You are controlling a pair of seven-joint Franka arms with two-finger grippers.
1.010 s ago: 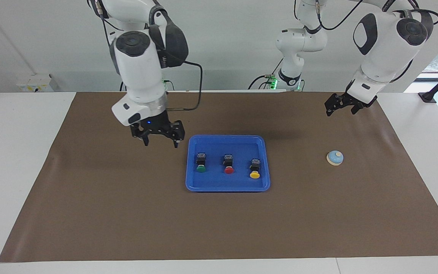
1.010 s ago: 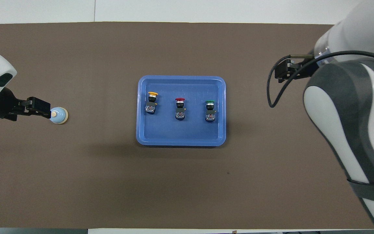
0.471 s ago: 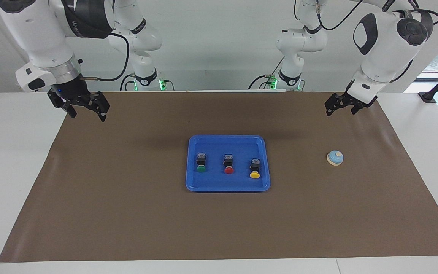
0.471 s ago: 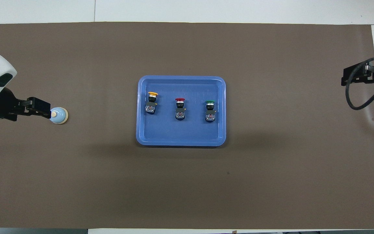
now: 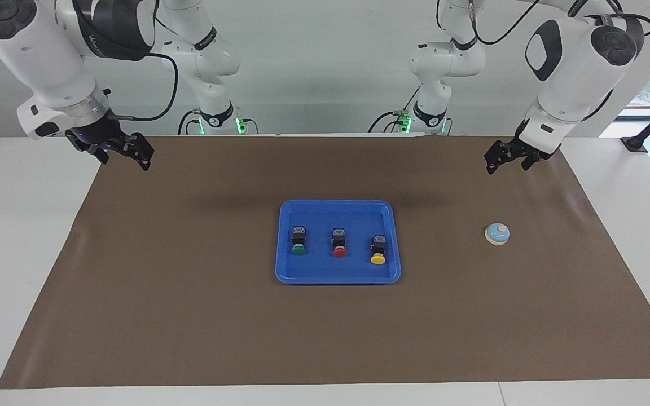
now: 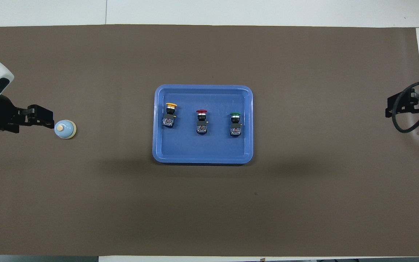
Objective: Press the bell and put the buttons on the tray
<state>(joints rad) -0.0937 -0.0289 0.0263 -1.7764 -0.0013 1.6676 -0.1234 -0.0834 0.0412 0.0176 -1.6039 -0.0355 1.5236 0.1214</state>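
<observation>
— Where's the bell (image 5: 497,234) from where you stand?

— On the brown mat (image 5: 189,316) that covers the surface (image 5: 20,254), toward the left arm's end. The left hand (image 5: 507,167) hangs in the air above the mat close to it, and there's clear air between the two; nothing touches the knob.

— Is that hand spread or pressed together?

— Spread. It holds nothing that I can see.

— And the right hand (image 5: 123,162)?

— Up over the edge of the mat at the right arm's end, spread wide and holding nothing.

— The tray (image 5: 285,270)?

— Flat on the mat about midway between the two hands, well apart from both, and lower than either.

— The buttons, are they in it?

— All three, side by side in a row across the tray, apart from one another and clear of the rim. The green button (image 5: 298,241) is the one toward the right hand, the yellow button (image 5: 378,250) the one toward the left hand and the bell, the red button (image 5: 339,243) between them. Each lies with its black body toward the robots and its cap pointing away from them
</observation>
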